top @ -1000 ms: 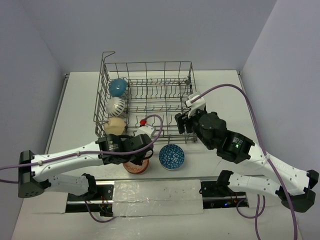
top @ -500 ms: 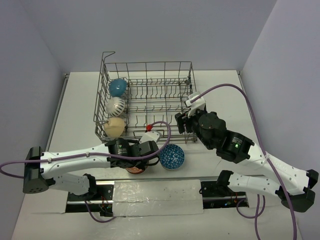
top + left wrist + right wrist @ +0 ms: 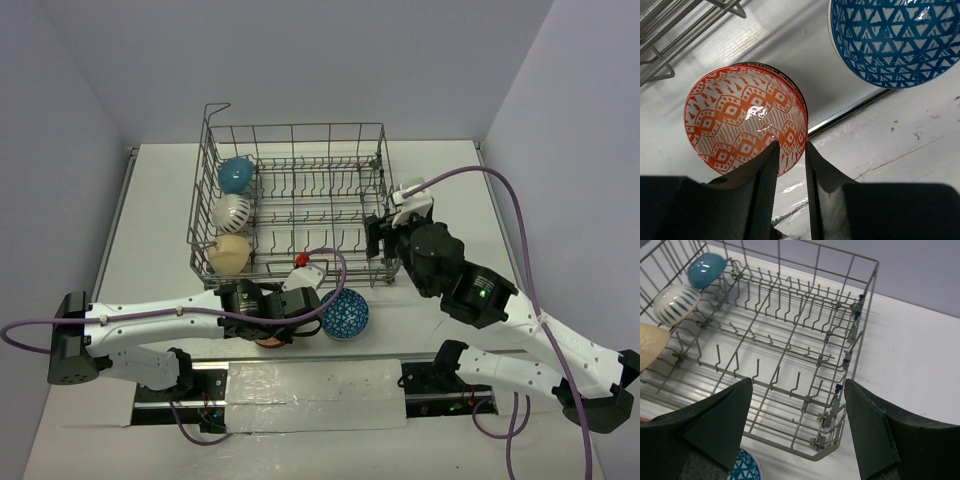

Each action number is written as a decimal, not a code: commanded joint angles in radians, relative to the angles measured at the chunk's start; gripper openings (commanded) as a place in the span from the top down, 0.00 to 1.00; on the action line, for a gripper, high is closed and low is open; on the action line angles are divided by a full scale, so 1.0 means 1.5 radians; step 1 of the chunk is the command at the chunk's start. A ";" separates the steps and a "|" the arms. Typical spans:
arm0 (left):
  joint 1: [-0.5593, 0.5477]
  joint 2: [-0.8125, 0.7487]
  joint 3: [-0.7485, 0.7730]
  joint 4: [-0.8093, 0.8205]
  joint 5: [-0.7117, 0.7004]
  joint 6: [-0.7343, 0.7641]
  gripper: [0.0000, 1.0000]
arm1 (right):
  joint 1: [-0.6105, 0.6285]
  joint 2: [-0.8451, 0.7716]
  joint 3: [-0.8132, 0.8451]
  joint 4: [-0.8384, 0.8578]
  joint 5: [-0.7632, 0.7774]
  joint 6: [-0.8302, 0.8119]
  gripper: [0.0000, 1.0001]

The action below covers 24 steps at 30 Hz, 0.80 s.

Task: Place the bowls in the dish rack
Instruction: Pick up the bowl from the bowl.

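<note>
On table, top view: grey wire dish rack sitting far-centre, three bowls standing on edge in its left row. Left wrist: left gripper part open above glossy orange-patterned bowl, blue triangle-patterned bowl nearby. Right wrist: right gripper gaping wide over rack tines.

I work on a white table. Seen from above, plain pale violet walls enclose it: back wall at 12 o'clock, left wall at 9, right wall at 3. A clear taped sheet covers the table edge at 6 o'clock. Lighting is even; shadows are soft.
</note>
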 commanded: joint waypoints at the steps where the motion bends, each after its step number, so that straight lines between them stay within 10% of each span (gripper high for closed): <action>1: -0.007 -0.001 -0.008 0.015 0.001 -0.009 0.67 | -0.027 -0.014 -0.002 0.034 0.028 0.028 0.19; 24: -0.029 0.012 -0.023 0.032 0.039 0.006 0.66 | -0.058 0.013 0.006 0.024 -0.019 0.039 0.18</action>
